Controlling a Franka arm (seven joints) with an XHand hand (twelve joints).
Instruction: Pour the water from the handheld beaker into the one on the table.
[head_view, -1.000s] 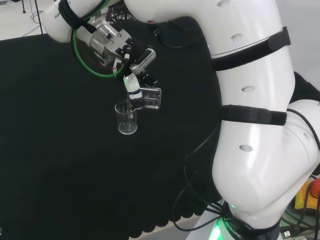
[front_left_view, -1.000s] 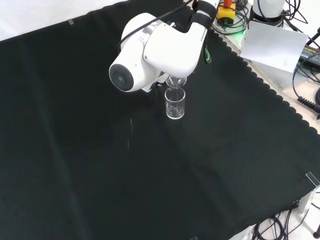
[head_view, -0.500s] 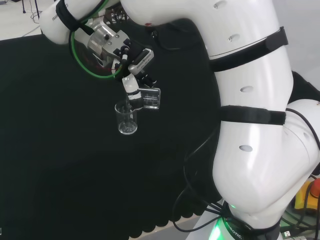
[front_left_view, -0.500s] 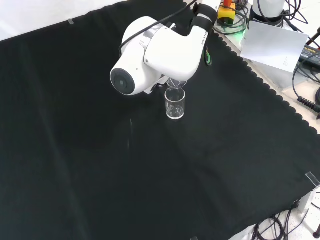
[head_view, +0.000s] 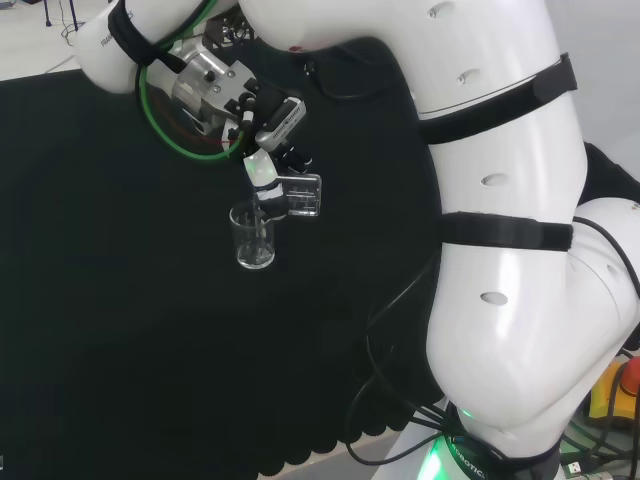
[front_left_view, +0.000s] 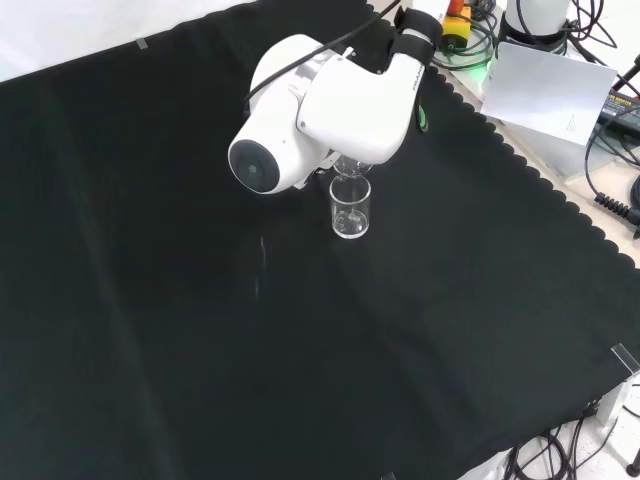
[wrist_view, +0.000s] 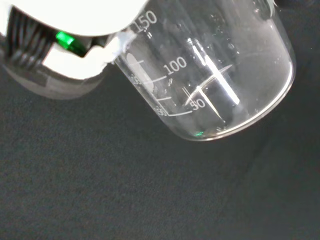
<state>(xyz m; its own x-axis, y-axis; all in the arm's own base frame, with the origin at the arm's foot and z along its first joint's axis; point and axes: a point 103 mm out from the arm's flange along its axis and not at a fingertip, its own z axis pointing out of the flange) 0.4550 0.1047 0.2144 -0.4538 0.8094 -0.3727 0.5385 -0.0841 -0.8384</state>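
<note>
A clear glass beaker (head_view: 299, 196) lies tipped on its side in the hand (head_view: 262, 166), whose fingers curl round it. Its lip sits over the rim of a second clear beaker (head_view: 253, 237) that stands upright on the black cloth. In the front view the standing beaker (front_left_view: 351, 208) is just below the arm's big white link, and a bit of the tipped beaker (front_left_view: 349, 166) shows above its rim. The wrist view looks along the held beaker (wrist_view: 210, 75), with white scale marks on its wall and the hand (wrist_view: 70, 22) beside it. I cannot tell how much water either beaker holds.
The arm's white links (head_view: 500, 220) take up the right of the head view, with cables near the cloth's scalloped edge (head_view: 330, 440). In the front view a white board (front_left_view: 555, 95) and cables lie past the cloth's right edge.
The wrist has turned a little further and the held beaker has tipped slightly more over the standing one. The standing beaker has not moved.
</note>
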